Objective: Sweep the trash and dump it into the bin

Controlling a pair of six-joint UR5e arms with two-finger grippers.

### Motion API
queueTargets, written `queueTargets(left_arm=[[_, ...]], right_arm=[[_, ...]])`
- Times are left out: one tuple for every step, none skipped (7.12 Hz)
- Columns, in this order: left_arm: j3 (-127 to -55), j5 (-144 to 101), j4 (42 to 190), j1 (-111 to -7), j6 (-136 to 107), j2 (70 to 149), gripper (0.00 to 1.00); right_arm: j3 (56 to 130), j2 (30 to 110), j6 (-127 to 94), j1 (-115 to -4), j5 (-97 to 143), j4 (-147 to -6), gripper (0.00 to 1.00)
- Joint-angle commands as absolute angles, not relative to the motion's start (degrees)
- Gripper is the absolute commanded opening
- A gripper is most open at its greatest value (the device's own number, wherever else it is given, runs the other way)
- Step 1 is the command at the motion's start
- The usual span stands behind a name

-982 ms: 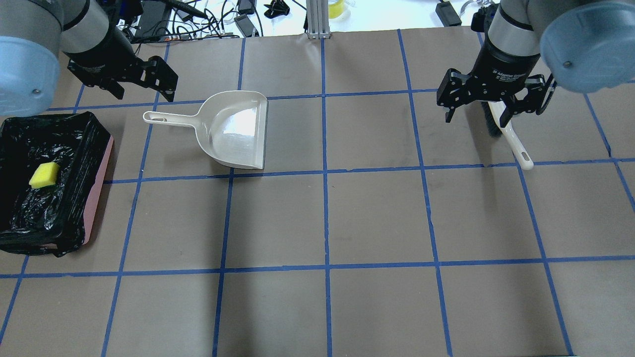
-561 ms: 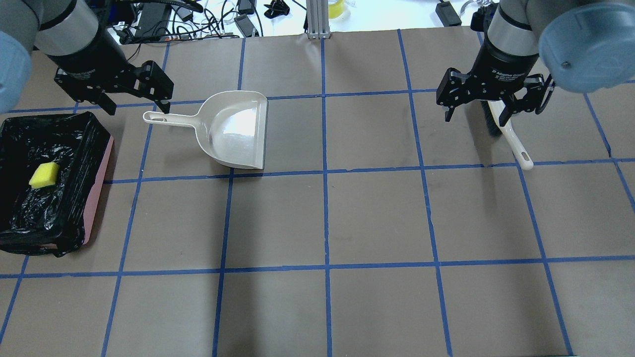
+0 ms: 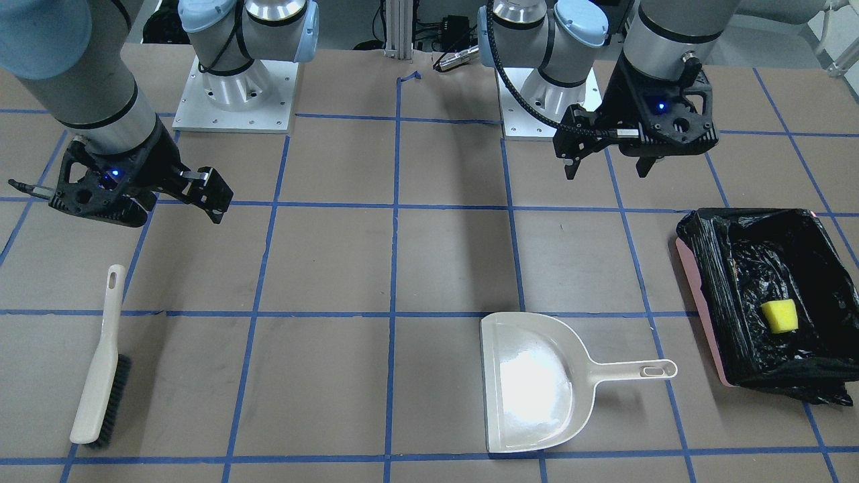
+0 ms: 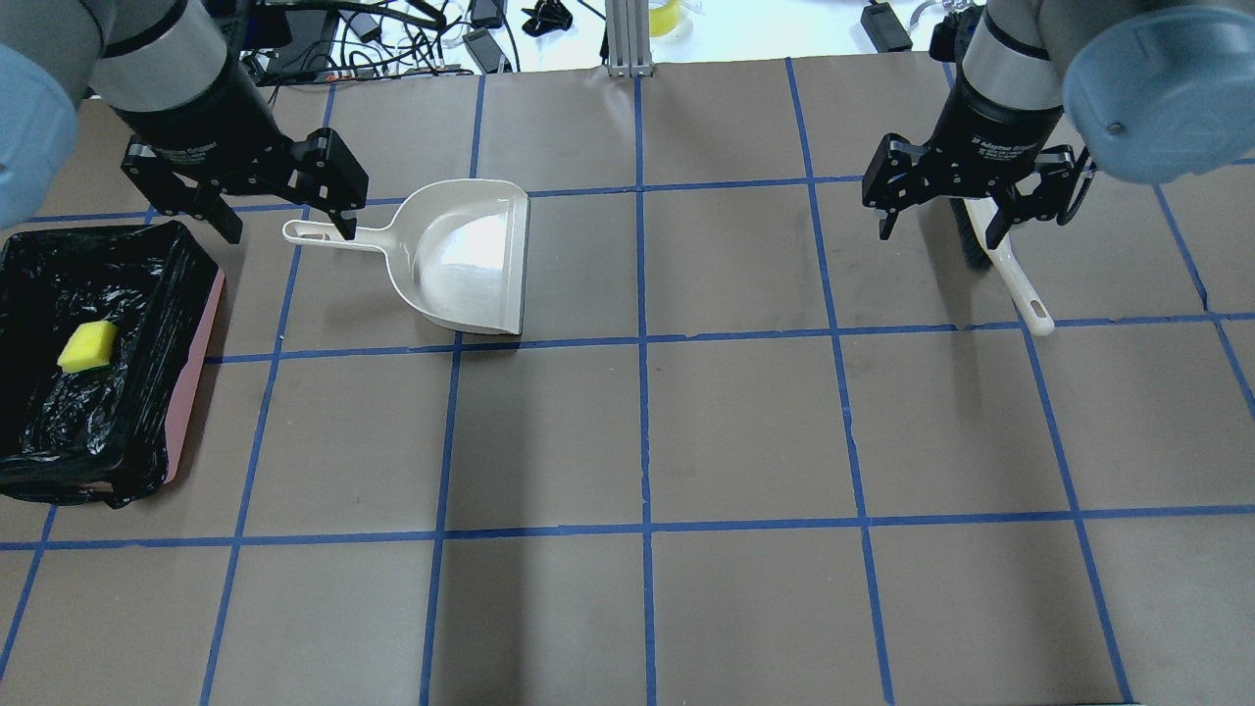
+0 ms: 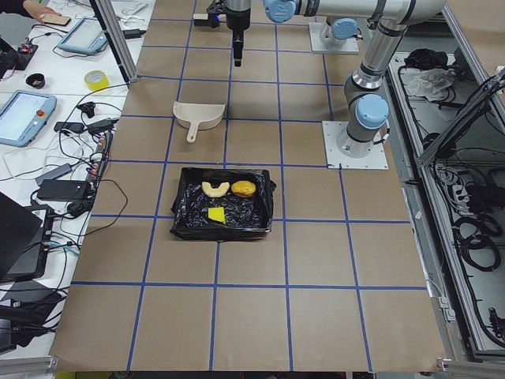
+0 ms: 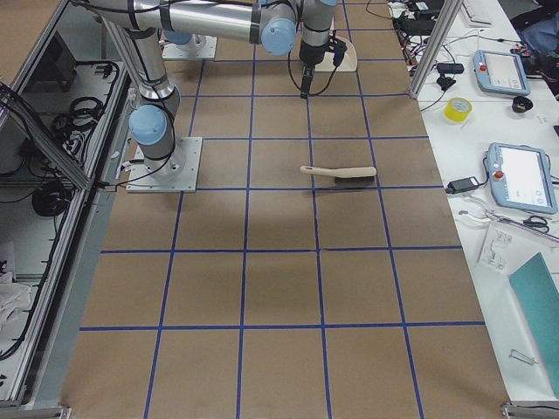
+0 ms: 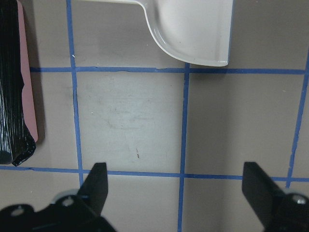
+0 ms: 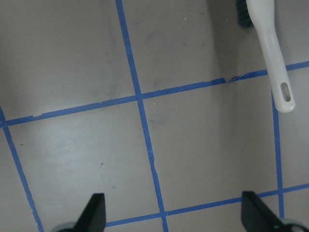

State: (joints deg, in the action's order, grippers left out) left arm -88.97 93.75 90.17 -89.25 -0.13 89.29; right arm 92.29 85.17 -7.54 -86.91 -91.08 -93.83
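Observation:
The bin (image 4: 201,373) is a pink container lined with a black bag at the table's left edge, and it also shows in the front view (image 3: 701,282). The trash lies inside it: a yellow sponge (image 4: 88,345), a tan croissant piece (image 5: 214,188) and a golden-brown lump (image 5: 244,188). My left gripper (image 4: 287,227) is open and empty, hovering high above bare table on the near side of the dustpan. My right gripper (image 4: 939,233) is open and empty, hovering just left of the brush. Both wrist views show the fingers (image 7: 96,181) (image 8: 94,210) spread wide above bare table.
A beige dustpan (image 4: 471,260) lies empty right of the bin, its handle pointing at the bin. A beige brush (image 4: 1010,270) with dark bristles lies flat at the far right. Blue tape lines grid the brown table. Cables and devices lie past the far edge.
My left gripper has moved toward the near side and slightly right, farther from the dustpan, over bare table. The right gripper has hardly moved. Both stay open.

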Motion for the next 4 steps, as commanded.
queueTargets(left_arm=[[-88.68, 93.69, 90.09, -89.56, -0.53, 89.39, 1.00], [-88.68, 90.56, 90.09, -89.56, -1.22, 89.47, 1.00], [-88.68, 90.27, 89.30, -89.21, -0.71, 89.39, 1.00], [-88.94, 90.61, 88.34, -89.12, -0.36, 89.21, 1.00]], right_arm=[[92.29, 85.08, -7.12, -86.84, -91.14, -94.66, 1.00], [92.29, 85.17, -7.12, -86.84, -90.71, -94.75, 1.00], [92.20, 85.60, -7.03, -86.84, -90.53, -94.92, 1.00], [92.20, 85.78, -7.03, -86.84, -90.53, -95.18, 1.00]])
